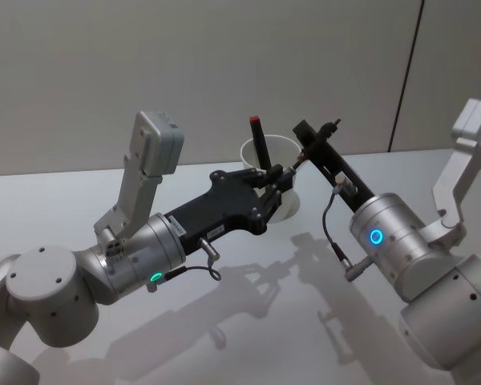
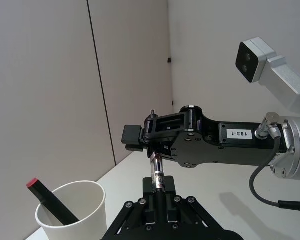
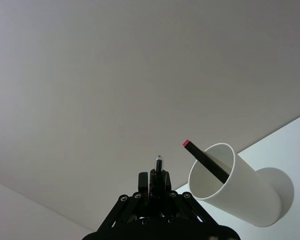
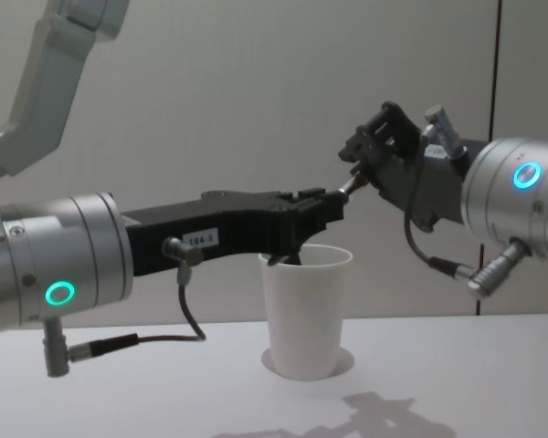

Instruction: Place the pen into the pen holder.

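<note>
A tapered white paper cup (image 1: 276,180) with a rolled rim stands upright on the smooth, pale bench (image 1: 248,321). A slim black pen with a red cap (image 1: 260,144) leans inside it, its capped end sticking out above the rim. Both arms, of brushed silver metal with black angular linkages, reach toward each other just above the cup. The left end effector (image 2: 159,182) points forward over the cup's rim and is clenched on a second pen (image 2: 157,172), a thin one with a shiny metal barrel that juts out past its fingertips. The right end effector (image 2: 149,136) comes in from the opposite side, tilted down toward the cup, and its fingertips meet the far tip of this same pen; it grips that tip.
</note>
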Robot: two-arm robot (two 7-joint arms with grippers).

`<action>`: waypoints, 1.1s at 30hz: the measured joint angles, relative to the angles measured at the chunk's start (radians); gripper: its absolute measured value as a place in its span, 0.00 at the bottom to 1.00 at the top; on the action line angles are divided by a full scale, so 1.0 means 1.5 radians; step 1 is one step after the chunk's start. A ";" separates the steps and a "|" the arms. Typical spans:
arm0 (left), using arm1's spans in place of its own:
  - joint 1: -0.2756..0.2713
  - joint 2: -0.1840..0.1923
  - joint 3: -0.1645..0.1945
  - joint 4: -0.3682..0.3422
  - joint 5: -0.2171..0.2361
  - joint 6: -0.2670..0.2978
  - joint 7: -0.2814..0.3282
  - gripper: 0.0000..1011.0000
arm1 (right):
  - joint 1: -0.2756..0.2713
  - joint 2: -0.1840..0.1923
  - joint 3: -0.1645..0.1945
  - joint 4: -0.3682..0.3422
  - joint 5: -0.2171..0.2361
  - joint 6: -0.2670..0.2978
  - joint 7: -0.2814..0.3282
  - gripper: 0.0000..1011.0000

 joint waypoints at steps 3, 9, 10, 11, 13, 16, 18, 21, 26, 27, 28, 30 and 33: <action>0.000 0.000 0.000 0.000 0.000 0.000 0.000 0.13 | 0.000 0.000 0.000 0.000 0.000 0.000 0.000 0.12; 0.000 0.000 0.000 0.000 0.000 0.000 0.000 0.13 | 0.000 0.000 0.000 0.000 0.000 0.001 0.000 0.12; 0.000 0.000 0.000 0.000 0.000 0.000 0.000 0.13 | 0.000 0.000 0.000 0.000 0.000 0.001 0.000 0.12; 0.000 0.000 0.000 0.000 0.000 0.000 0.000 0.14 | 0.000 0.000 0.000 0.000 0.000 0.001 -0.001 0.12; 0.000 0.000 0.000 0.000 0.000 0.000 0.000 0.18 | 0.000 0.000 0.000 0.000 0.000 0.001 -0.001 0.12; 0.000 0.000 0.000 0.000 0.000 0.000 0.000 0.27 | 0.000 0.000 0.000 0.000 0.000 0.001 -0.001 0.12; 0.000 0.000 0.000 0.000 0.000 0.000 0.000 0.33 | 0.000 0.000 0.000 0.000 0.000 0.001 -0.001 0.12; 0.000 0.000 0.000 0.000 0.000 0.000 0.000 0.43 | 0.000 0.000 0.000 0.000 0.000 0.001 -0.001 0.12; 0.000 0.000 0.000 0.000 0.000 0.000 0.000 0.59 | 0.001 0.000 0.000 0.000 0.000 0.001 -0.001 0.12; 0.000 0.000 0.000 0.000 0.000 0.000 0.000 0.59 | 0.000 0.000 0.000 0.000 0.000 0.001 -0.001 0.12; 0.000 0.000 0.000 0.000 0.000 0.000 0.000 0.65 | 0.000 0.000 0.000 0.000 0.000 0.001 -0.001 0.12; 0.000 0.000 0.000 0.000 0.000 0.000 0.000 0.73 | 0.000 0.000 0.000 0.000 0.000 0.001 -0.001 0.12; 0.000 0.000 0.000 0.000 0.000 0.000 0.000 0.78 | 0.000 0.000 0.000 0.000 0.000 0.001 -0.001 0.12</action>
